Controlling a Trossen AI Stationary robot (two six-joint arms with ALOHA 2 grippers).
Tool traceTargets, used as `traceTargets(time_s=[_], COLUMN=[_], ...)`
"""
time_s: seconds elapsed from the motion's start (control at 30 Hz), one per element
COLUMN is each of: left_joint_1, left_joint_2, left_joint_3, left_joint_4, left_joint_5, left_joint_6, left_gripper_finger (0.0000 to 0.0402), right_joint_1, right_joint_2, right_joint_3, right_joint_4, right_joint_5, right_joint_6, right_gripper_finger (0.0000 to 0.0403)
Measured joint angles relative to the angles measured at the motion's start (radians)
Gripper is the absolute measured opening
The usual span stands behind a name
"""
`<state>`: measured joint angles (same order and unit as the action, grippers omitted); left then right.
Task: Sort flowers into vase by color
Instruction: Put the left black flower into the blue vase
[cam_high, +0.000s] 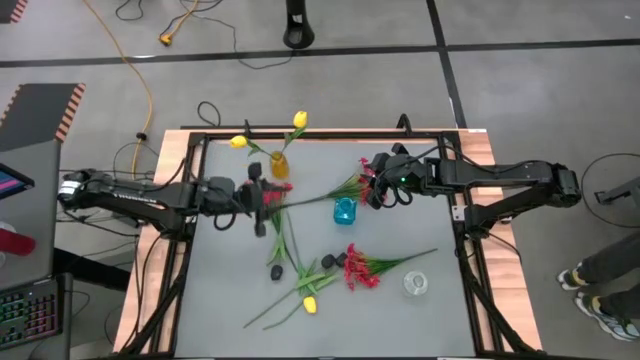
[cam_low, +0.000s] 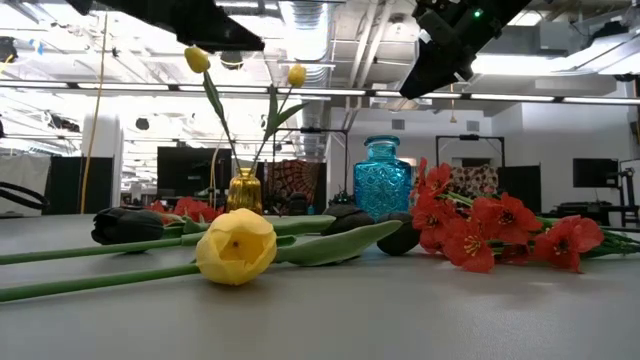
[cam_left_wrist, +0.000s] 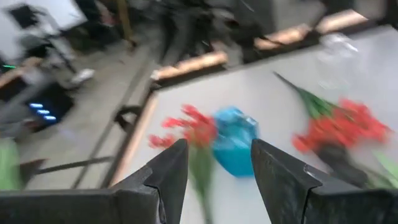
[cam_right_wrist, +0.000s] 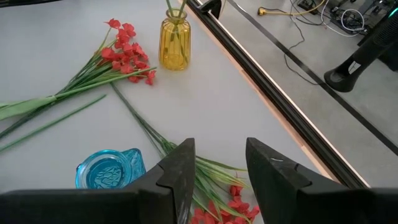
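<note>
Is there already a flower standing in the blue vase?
No, the blue vase shows an empty mouth from above in the right wrist view, while only the yellow vase holds stems.

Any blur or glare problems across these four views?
Left wrist view: heavily smeared, the blue vase and red blossoms are soft blobs. Low view: bright ceiling lights behind wash out the background, though the yellow tulip up front is sharp. High and right wrist views: evenly lit, crisp, the yellow vase clear.
</note>
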<state>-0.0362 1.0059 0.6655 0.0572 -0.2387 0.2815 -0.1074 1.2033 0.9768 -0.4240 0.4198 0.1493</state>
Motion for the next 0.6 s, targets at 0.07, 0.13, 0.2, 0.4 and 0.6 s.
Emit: traceTargets(time_s=[0.07, 0.13, 0.2, 0.4, 0.6], left_joint_1=[-0.015, -0.022, -0.023, -0.023, -0.023], left_joint_2=[0.010, 0.027, 0.051, 0.165, 0.281], left_joint_3=[0.000, 0.000, 0.000, 0.000, 0.032], left_joint_4=[-0.057, -0.092, -0.134, -0.194, -0.351], left_joint_5=[0.029, 0.065, 0.106, 0.199, 0.247], left_joint_6=[-0.008, -0.021, -0.025, -0.015, 0.033], left_gripper_finger=[0.0165, 0.0165, 0.0165, 0.0165, 0.0165], right_joint_1=[0.000, 0.000, 0.000, 0.000, 0.000], right_joint_2=[0.000, 0.000, 0.000, 0.000, 0.000], right_joint_3=[0.000, 0.000, 0.000, 0.000, 0.000], right_joint_4=[0.000, 0.000, 0.000, -0.001, -0.001], right_joint_5=[0.000, 0.000, 0.000, 0.000, 0.000], right_joint_6=[0.000, 0.000, 0.000, 0.000, 0.000], right_gripper_finger=[0.0168, 0.0168, 0.0168, 0.0168, 0.0168])
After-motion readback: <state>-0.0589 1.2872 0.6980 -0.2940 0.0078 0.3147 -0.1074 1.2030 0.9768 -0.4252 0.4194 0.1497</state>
